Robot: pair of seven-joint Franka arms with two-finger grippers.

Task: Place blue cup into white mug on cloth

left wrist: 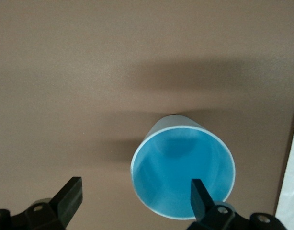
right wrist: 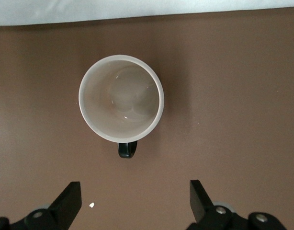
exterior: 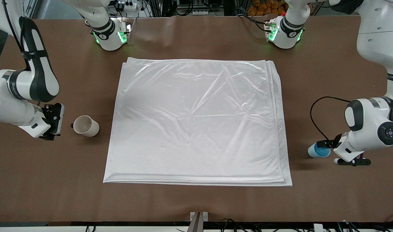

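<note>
From the front, we see the cloth [exterior: 198, 122] spread mid-table. The white mug [exterior: 86, 126] stands off it toward the right arm's end, the right gripper [exterior: 51, 129] just beside it. The blue cup [exterior: 318, 150] stands at the left arm's end, with the left gripper [exterior: 326, 145] at its rim.

In the left wrist view, the fingers [left wrist: 200, 199] spread wide, one over the cup's bright blue inside. We judge it light, stiff and smooth; we'd pinch the rim wall.

In the right wrist view, wide-spread fingers [right wrist: 70, 199] wait short of the cream mug's black handle [right wrist: 127, 149].
</note>
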